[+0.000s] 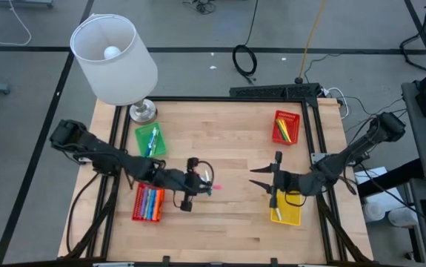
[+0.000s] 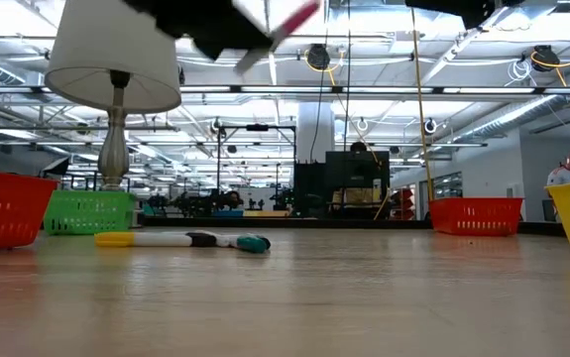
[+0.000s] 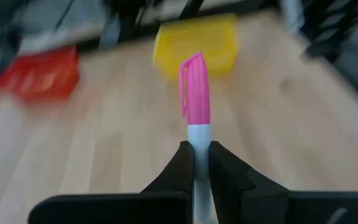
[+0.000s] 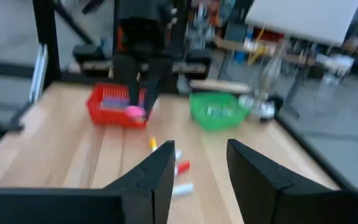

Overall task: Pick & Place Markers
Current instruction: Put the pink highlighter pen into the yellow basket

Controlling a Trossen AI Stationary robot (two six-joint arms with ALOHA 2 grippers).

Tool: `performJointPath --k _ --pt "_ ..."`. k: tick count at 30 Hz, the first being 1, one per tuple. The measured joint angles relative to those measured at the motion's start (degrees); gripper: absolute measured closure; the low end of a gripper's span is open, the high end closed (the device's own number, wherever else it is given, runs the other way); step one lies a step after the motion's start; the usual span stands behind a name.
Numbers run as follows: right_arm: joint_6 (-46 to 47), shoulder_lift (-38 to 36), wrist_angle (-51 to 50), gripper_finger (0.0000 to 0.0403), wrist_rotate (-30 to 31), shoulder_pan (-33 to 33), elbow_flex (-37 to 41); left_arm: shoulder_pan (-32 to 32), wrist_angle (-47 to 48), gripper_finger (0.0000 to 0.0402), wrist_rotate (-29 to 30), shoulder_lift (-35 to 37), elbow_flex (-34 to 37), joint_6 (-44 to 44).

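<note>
My left gripper (image 1: 201, 184) hovers above the table's middle, shut on a marker with a pink cap (image 3: 195, 93) and a white barrel. In the low view this pink marker (image 2: 290, 20) hangs high over the table. A few more markers (image 2: 180, 239) lie flat on the wood; the right wrist view shows them (image 4: 180, 168) close together. My right gripper (image 1: 259, 177) stands open in the air right of centre, pointing toward my left gripper, with nothing between its fingers (image 4: 160, 171). My left gripper pinches the marker's white barrel (image 3: 198, 134) between its two fingers. The marker lies along the fingers and sticks out past their tips, pink cap foremost. The fingers slant down toward the table's right side. The marker is lifted clear of the table.
A red basket (image 1: 147, 202) with several markers sits near left and a green basket (image 1: 150, 141) behind it. At the right, a yellow basket (image 1: 285, 210) sits near and another red basket (image 1: 286, 127) far. A white-shaded lamp (image 1: 116, 59) stands at the far left corner.
</note>
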State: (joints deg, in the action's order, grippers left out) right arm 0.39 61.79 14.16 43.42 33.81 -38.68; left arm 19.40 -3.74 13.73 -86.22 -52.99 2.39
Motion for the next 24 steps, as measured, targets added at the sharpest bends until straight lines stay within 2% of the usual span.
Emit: performJointPath --k 3,6,9,17,20,24 --pt "-4.71 0.54 13.52 0.0268 -1.16 -1.6 4.78 -1.31 -8.69 0.0377 -6.14 -0.18 0.02 5.81" --pt "-7.69 1.06 21.7 0.0263 -6.83 -3.89 8.29 -3.31 -15.61 0.0377 -9.57 -0.06 0.02 10.22" --pt "-8.53 2.37 24.88 0.025 -12.05 -5.88 9.04 -5.5 -18.83 0.0377 -12.64 -0.12 0.02 12.11" --pt "-7.39 10.77 39.9 0.0179 -19.56 -10.33 9.06 -9.4 -28.01 0.0377 -21.03 -3.52 0.15 13.05" --pt "-7.19 13.79 44.27 0.0163 -22.7 -11.73 8.59 -10.03 -28.89 0.0377 -21.72 -4.81 0.01 13.14" --pt "-6.02 17.9 43.86 0.0163 -26.78 -13.31 5.54 -10.54 -29.49 0.0377 -21.86 -6.61 0.01 12.43"
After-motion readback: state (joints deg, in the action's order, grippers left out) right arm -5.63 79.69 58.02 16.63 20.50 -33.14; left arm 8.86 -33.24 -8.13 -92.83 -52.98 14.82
